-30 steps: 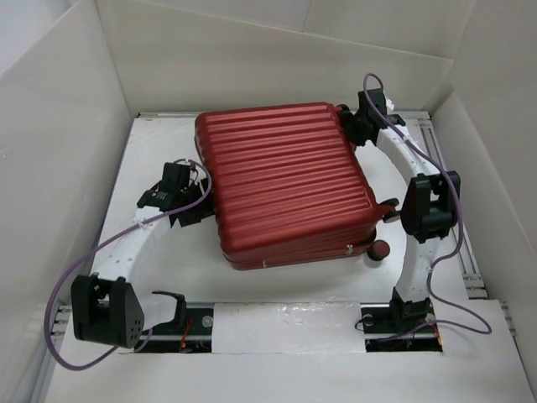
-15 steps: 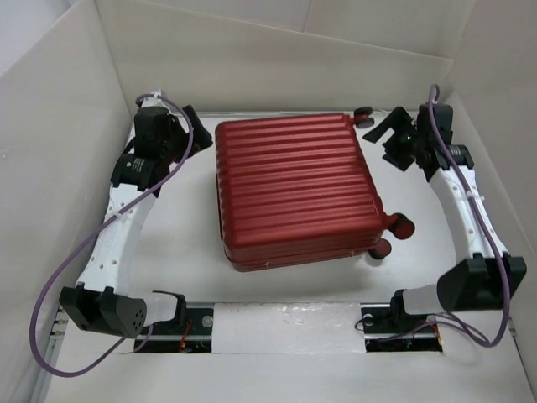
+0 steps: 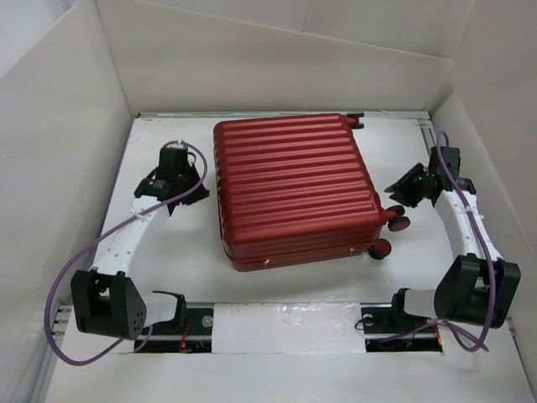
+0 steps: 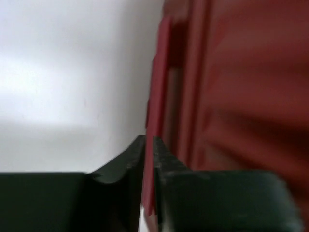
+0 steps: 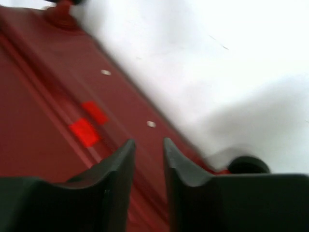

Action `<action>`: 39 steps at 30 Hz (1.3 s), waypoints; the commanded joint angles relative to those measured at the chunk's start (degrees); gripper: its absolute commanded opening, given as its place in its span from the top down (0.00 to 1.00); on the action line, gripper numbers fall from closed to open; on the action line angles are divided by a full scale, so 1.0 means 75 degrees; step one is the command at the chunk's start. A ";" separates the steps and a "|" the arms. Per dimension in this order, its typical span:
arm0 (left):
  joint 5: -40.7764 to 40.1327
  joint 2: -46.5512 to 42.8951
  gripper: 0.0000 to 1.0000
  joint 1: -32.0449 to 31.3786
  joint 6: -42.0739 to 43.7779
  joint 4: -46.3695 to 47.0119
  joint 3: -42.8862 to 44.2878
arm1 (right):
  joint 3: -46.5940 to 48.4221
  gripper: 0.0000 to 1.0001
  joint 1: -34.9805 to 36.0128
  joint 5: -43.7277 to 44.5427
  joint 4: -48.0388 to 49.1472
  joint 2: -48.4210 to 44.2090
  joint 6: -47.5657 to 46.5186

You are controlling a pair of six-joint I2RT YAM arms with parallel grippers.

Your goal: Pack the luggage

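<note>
Evidently to square it, closed luggage (image 3: 294, 189) lay between left pincer (image 4: 148, 142), nearly shut, and right pincer (image 5: 148, 145), part-open and empty, near its wheels (image 3: 394, 223).

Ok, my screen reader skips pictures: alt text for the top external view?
A closed dark-red ribbed suitcase lies flat on a white table. The left gripper sits beside its left edge, the right gripper near its wheels.

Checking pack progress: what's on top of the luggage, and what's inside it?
Nothing lies on the luggage; its ribbed red top is bare. It lies shut on the table, so whatever is inside is hidden.
</note>
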 commanded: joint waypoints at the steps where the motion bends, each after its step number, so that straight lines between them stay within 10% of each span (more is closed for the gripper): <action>1: 0.0227 -0.0522 0.95 0.0032 0.0315 -0.0129 -0.0639 | -0.0465 0.68 -0.0191 -0.0158 0.0607 -0.0044 0.0045; 19: 0.2898 -0.0616 1.00 -0.0319 0.0234 0.0315 -0.2353 | 0.2543 0.85 0.2539 -0.2632 0.1311 0.4219 -0.0775; 27: 0.2748 0.0179 1.00 -0.2588 -0.0433 0.0959 -0.1346 | 0.6128 0.86 0.3161 -0.3254 0.1207 0.5794 -0.0249; 39: 0.2619 -0.0334 0.92 -0.2850 -0.0458 0.0693 -0.0701 | 0.8713 0.29 0.1967 -0.2235 0.0186 0.5350 -0.0271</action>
